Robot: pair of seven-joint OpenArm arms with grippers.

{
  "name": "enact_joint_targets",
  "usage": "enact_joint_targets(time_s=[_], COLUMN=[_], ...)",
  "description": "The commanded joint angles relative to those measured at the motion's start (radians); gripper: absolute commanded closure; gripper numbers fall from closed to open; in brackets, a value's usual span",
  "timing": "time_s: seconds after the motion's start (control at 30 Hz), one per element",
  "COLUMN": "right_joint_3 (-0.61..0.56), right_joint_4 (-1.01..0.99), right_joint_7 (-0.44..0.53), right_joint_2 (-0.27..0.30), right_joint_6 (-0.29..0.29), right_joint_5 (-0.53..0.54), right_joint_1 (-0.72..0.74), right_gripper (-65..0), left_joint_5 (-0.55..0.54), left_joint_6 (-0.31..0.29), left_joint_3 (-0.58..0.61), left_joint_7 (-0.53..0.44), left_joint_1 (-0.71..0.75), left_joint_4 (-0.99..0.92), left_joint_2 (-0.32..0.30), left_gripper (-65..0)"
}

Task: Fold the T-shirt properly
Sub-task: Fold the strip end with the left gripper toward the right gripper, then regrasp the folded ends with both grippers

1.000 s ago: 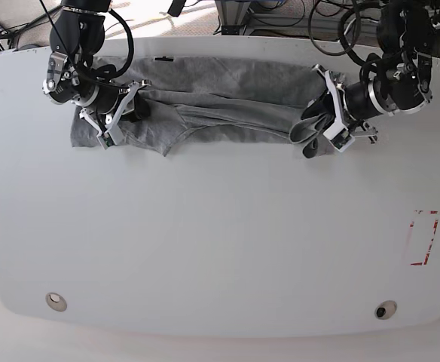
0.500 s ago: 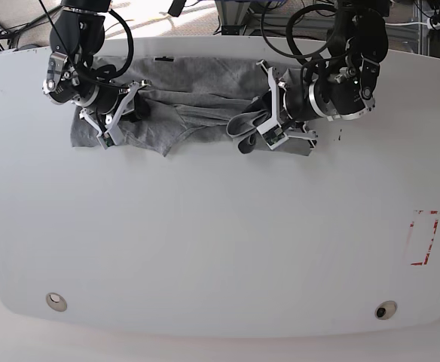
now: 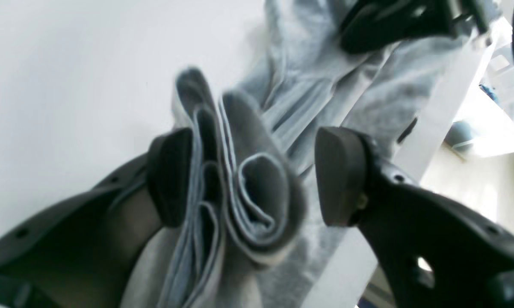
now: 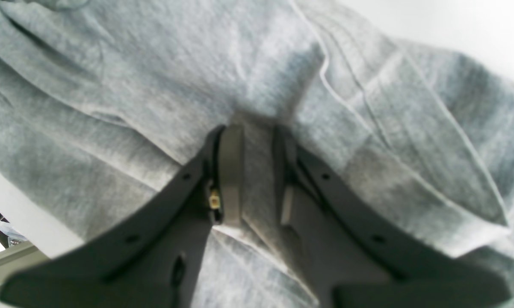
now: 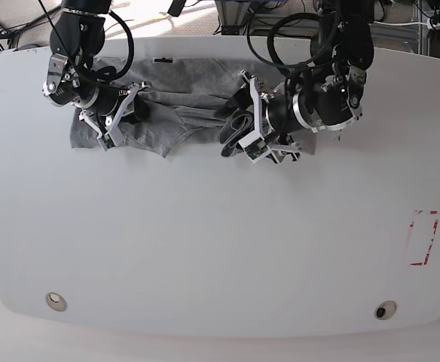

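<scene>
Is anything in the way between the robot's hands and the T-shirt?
No. The right gripper is shut on a fold of the T-shirt, and bunched cloth sits between the left gripper's open jaws, against one pad.

No readable text in any view

The T-shirt is plain grey cloth with no print or legible label, and the pincers carry no markings. A red-and-white mark sits on the tabletop near its right edge in the base view (too small to make out any letters or numbers).
</scene>
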Motion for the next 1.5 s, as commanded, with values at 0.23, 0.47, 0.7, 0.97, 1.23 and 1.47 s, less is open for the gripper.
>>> enact_joint_targets(time_s=[0.23,0.47,0.7,0.97,1.23,1.47], right_joint_3=[0.004,0.006,0.006,0.116,0.472,0.605], right_joint_4=[0.014,0.038,0.177,0.271,0.156,-0.142], right_joint_7=[-0.004,-0.01,-0.085,-0.222,-0.337,-0.337], right_joint_2=[0.008,0.011,0.007,-0.021,0.031,0.163], right_joint_6=[-0.002,-0.002,-0.002,-0.002,-0.002,-0.002], right_joint_5=[0.008,0.011,0.011,0.04,0.321,0.468], right_joint_1=[0.032,0.049,0.072,0.123,0.175,0.147], right_gripper=[-12.2,-12.2,-13.2,-33.9,-55.5,-55.5], left_joint_5=[-0.022,-0.022,-0.017,-0.014,0.117,0.156], left_joint_6=[-0.003,-0.003,-0.003,-0.003,-0.002,-0.002], left_joint_3=[-0.034,-0.187,-0.193,-0.195,-0.213,-0.216], left_joint_7=[0.23,0.23,0.228,0.2,0.046,0.038], left_joint_1=[-0.129,-0.123,-0.03,0.043,0.101,0.105], left_joint_4=[0.036,0.033,0.031,-0.05,-0.145,-0.147], left_joint_2=[0.109,-0.024,-0.093,-0.113,-0.093,-0.081], left_gripper=[-43.3,-43.3,-38.1,-37.8,-10.1,-7.6])
